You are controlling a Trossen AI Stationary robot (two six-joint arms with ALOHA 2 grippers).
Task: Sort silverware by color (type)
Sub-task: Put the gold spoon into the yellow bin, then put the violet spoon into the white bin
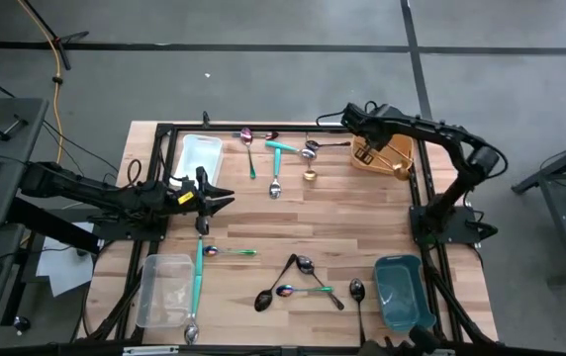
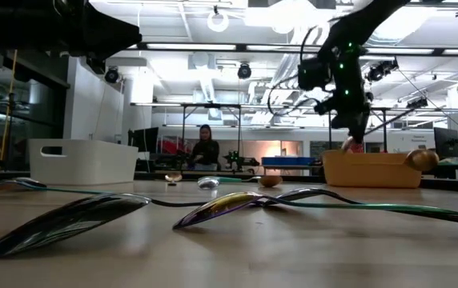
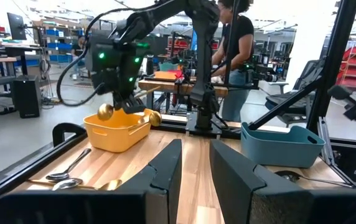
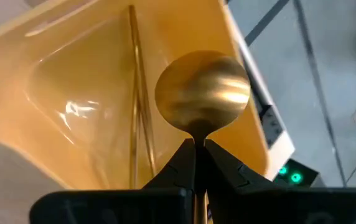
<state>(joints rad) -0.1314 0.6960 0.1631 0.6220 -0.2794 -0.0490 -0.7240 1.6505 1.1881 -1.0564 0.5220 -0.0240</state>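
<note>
Right claw (image 4: 195, 151): pressed together, pinching the thin neck of a gold metal spoon (image 4: 203, 93), whose round bowl stands just beyond the fingertips. The claw hangs over the yellow rectangular plastic bin (image 1: 387, 155) at the far right of the wooden worktop (image 1: 362, 213); a second gold utensil lies inside that bin, its slim handle showing against the wall.

Left claw (image 1: 220, 197): at the left middle of the worktop, pointing right; its two dark fingers (image 3: 165, 171) stand slightly apart with bare wood showing between them, and nothing is held.

Remaining silverware: a far group near the middle edge, including a teal-handled spoon (image 1: 275, 174) and a gold spoon (image 1: 310, 172); a long teal-handled utensil (image 1: 197, 287) near the left claw, beside the clear plastic bin (image 1: 162, 289); black and iridescent spoons (image 1: 303, 277) in the near middle. A white bin (image 1: 198, 158) sits far left and a teal bin (image 1: 400, 289) near right.

No brand, label or writing can be read.
</note>
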